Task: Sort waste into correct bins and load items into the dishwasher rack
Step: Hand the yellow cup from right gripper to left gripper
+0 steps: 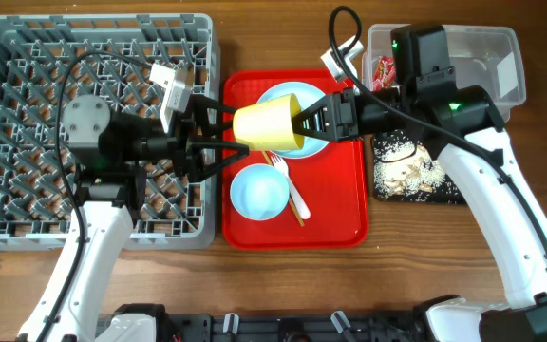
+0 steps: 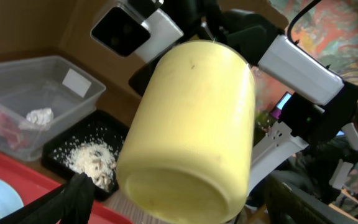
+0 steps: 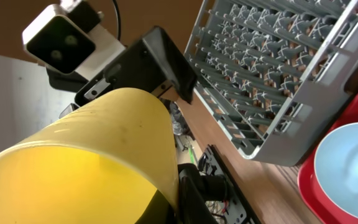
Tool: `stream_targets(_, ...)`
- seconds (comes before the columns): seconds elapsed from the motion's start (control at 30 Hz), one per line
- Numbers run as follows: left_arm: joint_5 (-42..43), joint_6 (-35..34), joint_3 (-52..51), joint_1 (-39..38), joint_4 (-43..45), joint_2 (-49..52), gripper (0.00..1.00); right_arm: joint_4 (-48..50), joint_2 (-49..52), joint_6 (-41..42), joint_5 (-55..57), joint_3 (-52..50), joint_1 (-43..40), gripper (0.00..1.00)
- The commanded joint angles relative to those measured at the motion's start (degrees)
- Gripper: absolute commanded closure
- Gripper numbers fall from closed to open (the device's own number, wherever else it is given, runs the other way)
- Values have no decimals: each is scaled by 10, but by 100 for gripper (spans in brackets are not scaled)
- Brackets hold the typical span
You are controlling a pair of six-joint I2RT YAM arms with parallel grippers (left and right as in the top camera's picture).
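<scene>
The small yellow cup (image 1: 267, 125) hangs on its side above the red serving tray (image 1: 342, 211). My right gripper (image 1: 313, 120) is shut on the cup's rim, one finger inside it (image 3: 194, 196). My left gripper (image 1: 226, 133) is open, its fingers spread either side of the cup's base (image 2: 185, 186) without pressing it. The pale-blue plate (image 1: 292, 95) lies on the tray under the cup, and a blue-green bowl (image 1: 258, 192) lies nearer me. The clear tub (image 1: 482, 47) holds the red wrapper (image 1: 385, 70) and the white tissue (image 2: 40, 116). The black tray (image 1: 380, 180) holds the crumbs (image 1: 408, 169).
The grey dishwasher rack (image 1: 93, 57) stands at the left under my left arm and shows no dishes; it also shows in the right wrist view (image 3: 278, 62). A white fork (image 1: 293, 193) lies on the red tray beside the bowl.
</scene>
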Motion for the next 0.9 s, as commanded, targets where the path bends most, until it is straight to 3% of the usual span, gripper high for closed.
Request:
stream_targets(0.0,18,-72,6,-8,58,-2,12,2,3,-10,-23,1,-2,96)
stream_targets(0.13,17,-96,6,-34,99,-2,13,2,3,-10,-23,1,-2,96)
stream_targets(0.27,15,-96,6,-46,103,-2,26,2,3,-10,-23,1,-2,96)
stream_targets(0.4,15,-96,6,-46,104,-2,31,0,3,-10,-23,1,-2,96)
stream_targets(0.87,9,-96,6,-46,106,-2,40,-11,3,-10,-23,1,-2,96)
